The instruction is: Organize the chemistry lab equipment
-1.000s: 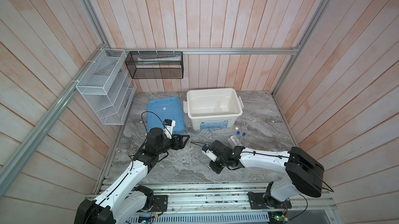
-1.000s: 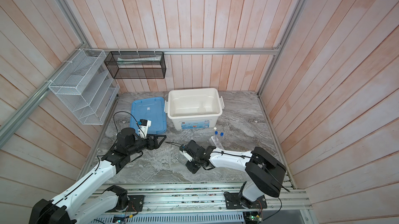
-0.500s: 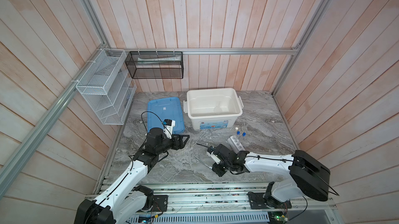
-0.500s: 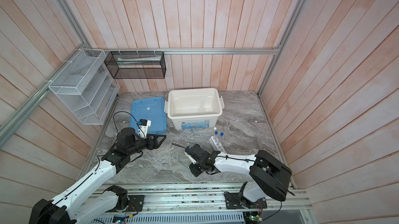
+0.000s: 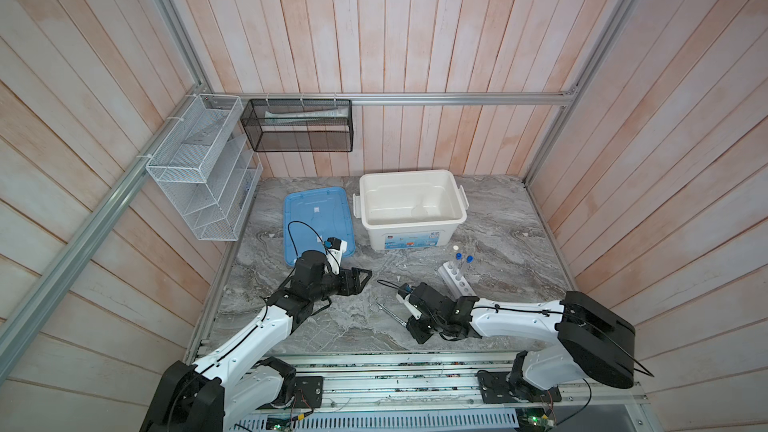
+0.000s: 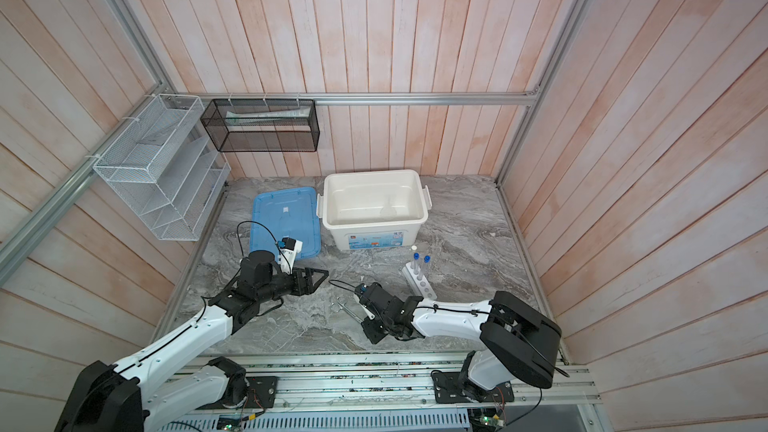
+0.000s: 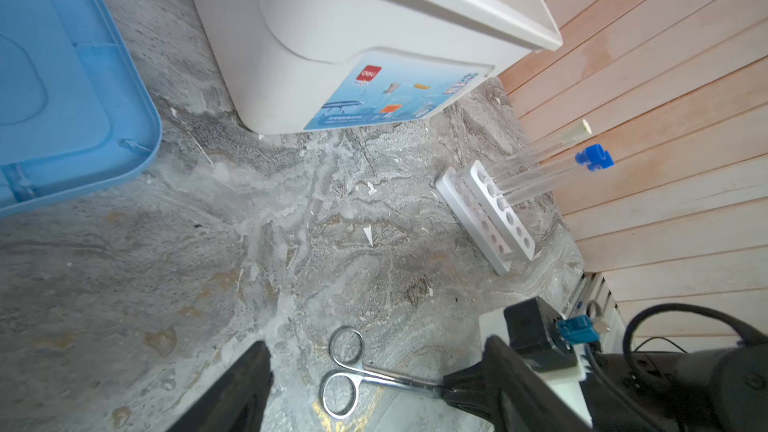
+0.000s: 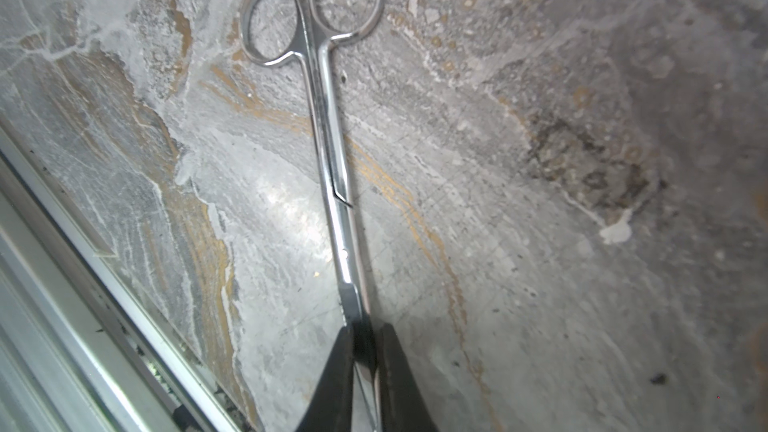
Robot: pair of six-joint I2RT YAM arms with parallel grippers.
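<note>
The label (image 7: 399, 95) on the white bin (image 7: 316, 26) shows a red "deli" logo.

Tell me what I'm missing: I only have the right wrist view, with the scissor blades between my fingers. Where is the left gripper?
Observer: The left gripper is open and empty. It hangs near the handle loops of the scissors without touching them.
Operator: Are there free holes in the tube rack?
Observer: Yes. Three tubes stand in the white rack, at its end nearer the white bin. The other three holes are empty.
</note>
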